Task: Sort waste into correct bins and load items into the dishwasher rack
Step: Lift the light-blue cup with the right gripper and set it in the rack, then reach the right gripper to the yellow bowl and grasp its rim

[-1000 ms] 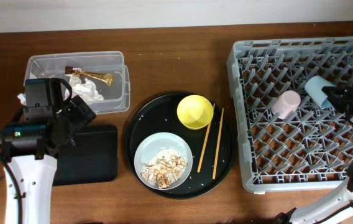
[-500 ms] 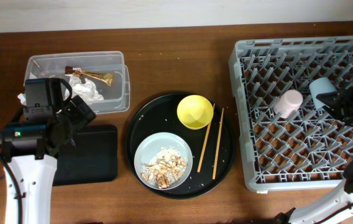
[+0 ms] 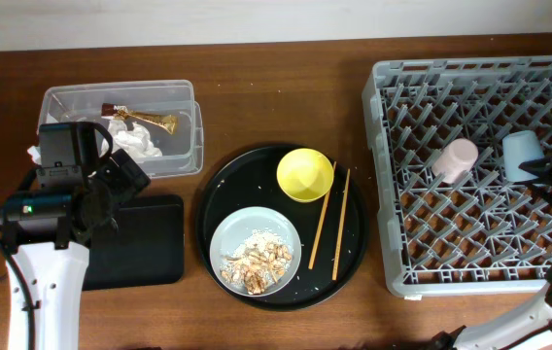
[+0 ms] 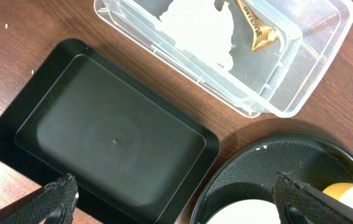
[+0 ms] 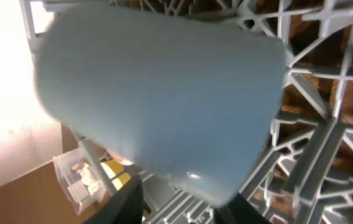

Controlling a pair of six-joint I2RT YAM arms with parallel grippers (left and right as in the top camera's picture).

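My right gripper [image 3: 546, 171] is letting go of the light blue cup [image 3: 521, 154], which lies on its side on the pegs at the right of the grey dishwasher rack [image 3: 451, 255]. In the right wrist view the cup [image 5: 164, 93] fills the frame, with my gripper [image 5: 186, 200] around its lower end. The pink cup [image 3: 451, 160] lies in the rack beside it. My left gripper [image 4: 179, 202] is open and empty over the shallow black tray [image 4: 108, 134]. The tissue [image 3: 138, 143] and gold wrapper [image 3: 152, 122] lie in the clear tub [image 3: 187, 160].
A large round black tray [image 3: 354, 262] holds the yellow-green bowl [image 3: 305, 175], the two chopsticks [image 3: 323, 216] and the grey plate [image 3: 229, 231] with food scraps [image 3: 257, 262]. White crumbs lie scattered on this tray. Another bit of tissue [image 3: 34, 154] lies outside the tub's left end.
My right gripper has carried the light blue cup to the right across the rack, away from the pink cup. The rack has shifted slightly to the right. The left arm has not moved.
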